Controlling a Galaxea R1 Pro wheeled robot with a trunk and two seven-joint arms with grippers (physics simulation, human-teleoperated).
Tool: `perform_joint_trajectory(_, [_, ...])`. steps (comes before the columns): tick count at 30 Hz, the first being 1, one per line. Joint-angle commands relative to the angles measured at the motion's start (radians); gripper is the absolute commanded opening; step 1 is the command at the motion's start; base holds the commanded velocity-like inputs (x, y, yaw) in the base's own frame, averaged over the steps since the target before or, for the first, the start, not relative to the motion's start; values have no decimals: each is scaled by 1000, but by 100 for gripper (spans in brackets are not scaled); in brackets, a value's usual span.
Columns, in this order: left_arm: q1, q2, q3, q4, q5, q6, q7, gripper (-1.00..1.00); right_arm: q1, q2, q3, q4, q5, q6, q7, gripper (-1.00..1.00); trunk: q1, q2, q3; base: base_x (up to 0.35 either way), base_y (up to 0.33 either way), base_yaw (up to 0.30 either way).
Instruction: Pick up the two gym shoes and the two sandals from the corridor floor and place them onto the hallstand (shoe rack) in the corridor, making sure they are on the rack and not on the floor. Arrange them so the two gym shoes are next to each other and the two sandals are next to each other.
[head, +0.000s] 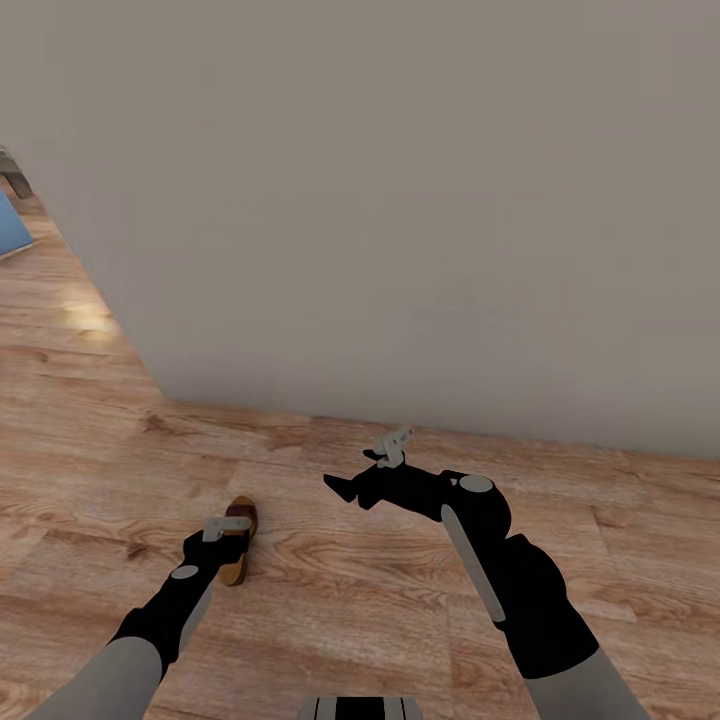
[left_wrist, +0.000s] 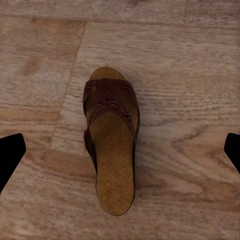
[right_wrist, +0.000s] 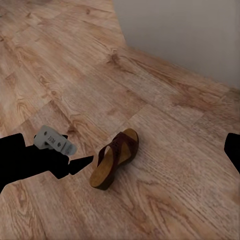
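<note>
The left gripper (head: 237, 540) hangs over a brown sandal (left_wrist: 111, 142) lying flat on the wood floor (head: 330, 600), its fingers spread wide, gripping nothing, with the sandal centred in the gap between them and well clear of both tips. The likely trouble is in the pinch: the sandal lies lengthwise across the gap, so the fingers may close on the soft strap, not the firm sole, and let it tilt or slip as it lifts; dropping too low could jam the tips into the planks. The right gripper (head: 345, 488) is released too, holding nothing, off to the sandal's side. The right wrist view shows the sandal's thick sole in profile and the grey wall (right_wrist: 190, 35) beyond, which the left wrist view, looking straight down, lacks.
</note>
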Motion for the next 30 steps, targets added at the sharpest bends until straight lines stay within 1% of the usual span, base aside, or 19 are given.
perform_joint_trajectory(1, [0,-1,4,1,-10,-5,1,100,-1,0,0,0,-10,8,-3,100,0,0,-1,1,-3,0])
perform_joint_trajectory(4, [1,0,4,1,-10,-8,0,100,-1,0,0,1,-10,8,-3,100,0,0,-1,1,-2,0])
perform_joint_trajectory(6, [1,0,4,1,-10,-13,0,100,-1,0,0,3,-10,8,-3,100,7,-14,-7,0,0,0])
perform_joint_trajectory(14, [2,0,2,12,-9,-72,0,100,-1,0,-1,5,-10,8,-3,100,38,-70,-40,0,0,0])
perform_joint_trajectory(18, [2,0,1,16,-9,-82,0,100,-1,0,-1,5,-10,8,-3,100,53,-98,-59,0,0,0])
perform_joint_trajectory(30, [2,1,2,18,-10,-89,0,100,-1,0,0,5,-10,8,-3,100,59,-101,-124,0,0,0])
